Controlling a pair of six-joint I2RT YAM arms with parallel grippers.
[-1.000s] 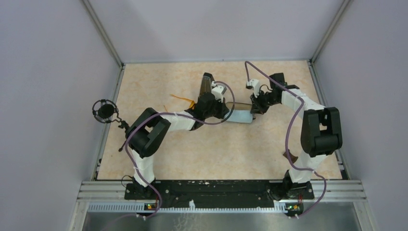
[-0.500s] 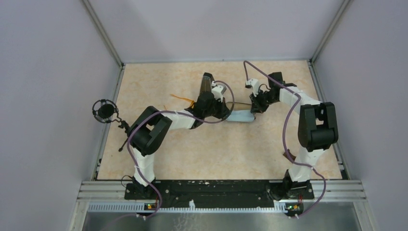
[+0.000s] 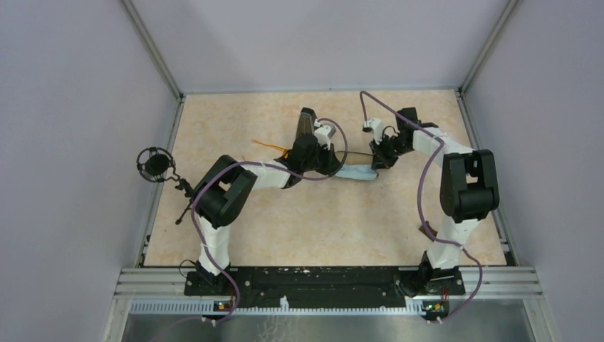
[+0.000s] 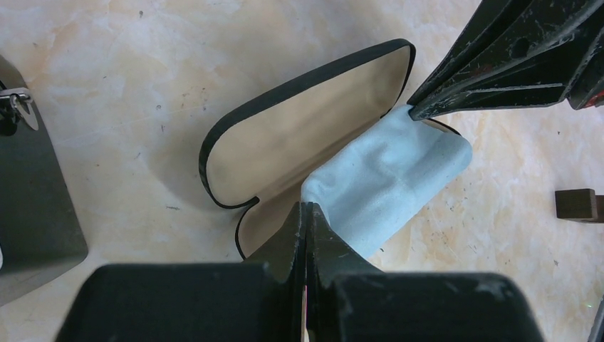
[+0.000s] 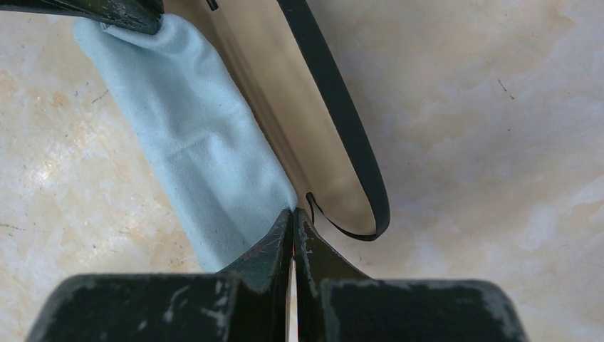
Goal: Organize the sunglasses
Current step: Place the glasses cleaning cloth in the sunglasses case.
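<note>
Fingers first: your left fingers (image 4: 303, 222) are pressed together with no gap showing, and their tips pinch one end of the light blue cloth (image 4: 388, 174). Your right fingers (image 5: 283, 231) are closed just as tightly on the opposite end, so the cloth is held at both ends. In the left wrist view you can see the right pair coming in from the upper right and meeting the cloth at its far corner. In the right wrist view the left pair shows at the top left edge.

Between the two pairs the cloth spans the black case (image 4: 306, 132), which lies open on the bench (image 4: 121, 64). One half shows its bare beige lining and black rim, and the cloth covers most of the other half. You cannot tell from these views whether the cloth rests on the lining or hangs just above it.

Your sunglasses (image 3: 273, 147) lie outside the case. In the top view they are on the bench just left of the left wrist, with a thin orange arm sticking out to the left. The wrist hides part of them, so how they are folded cannot be told. A dark slab (image 4: 32, 199) sits on the bench near the case, and a small brown block (image 4: 575, 204) lies at the right edge of the left wrist view.
</note>
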